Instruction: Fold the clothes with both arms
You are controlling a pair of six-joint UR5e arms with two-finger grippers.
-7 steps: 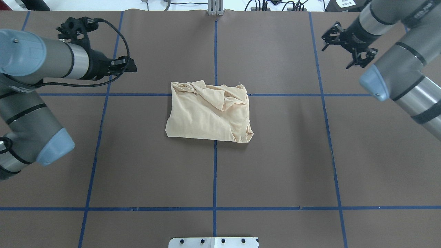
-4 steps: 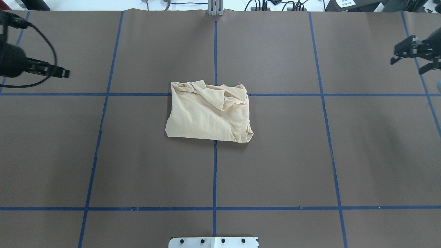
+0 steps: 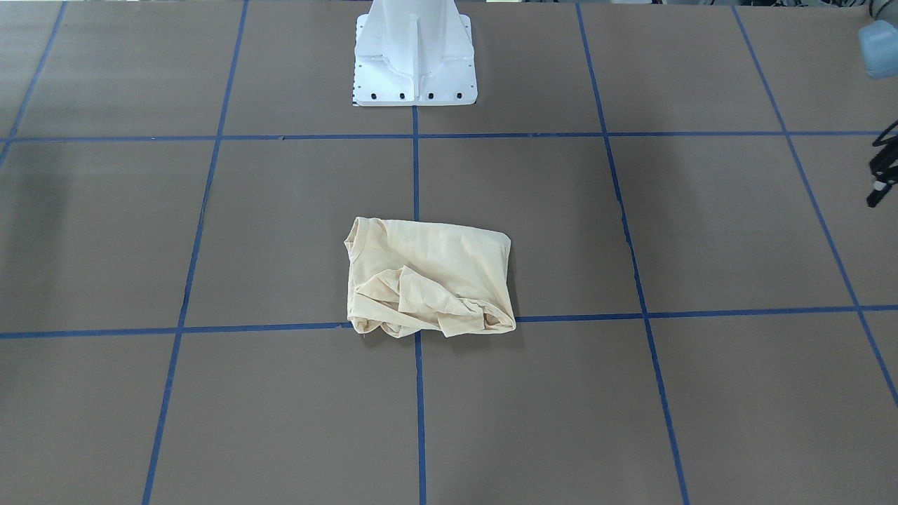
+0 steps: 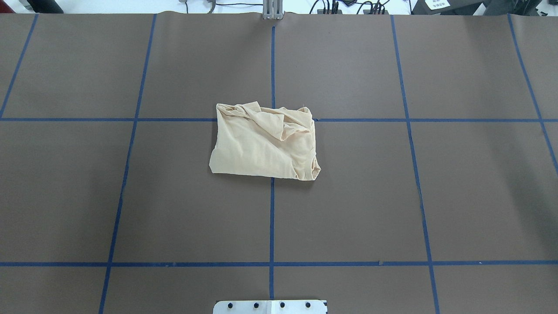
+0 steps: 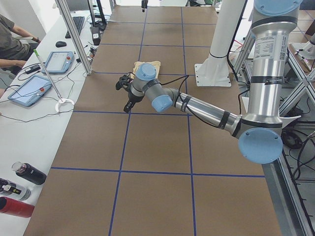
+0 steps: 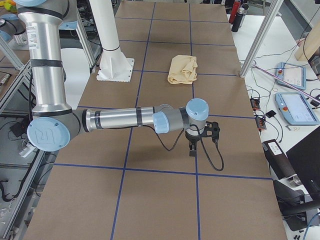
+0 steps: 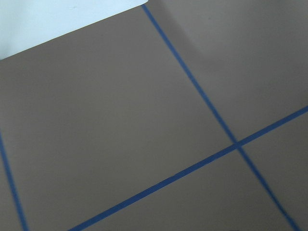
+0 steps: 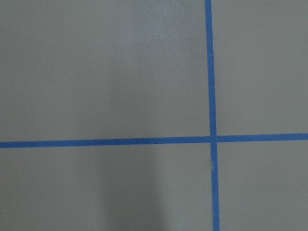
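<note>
Both arms (image 6: 125, 119) withdrawn — shirt (image 4: 264, 141) lies crumpled, rectangular.

cream-yellow shirt (image 4: 263, 144), brown table (image 4: 348, 196), blue grid (image 4: 271, 218)

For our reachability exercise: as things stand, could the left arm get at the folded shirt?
Probably yes: the shirt lies uncovered on the table, and nothing stands between it and the left arm.
</note>
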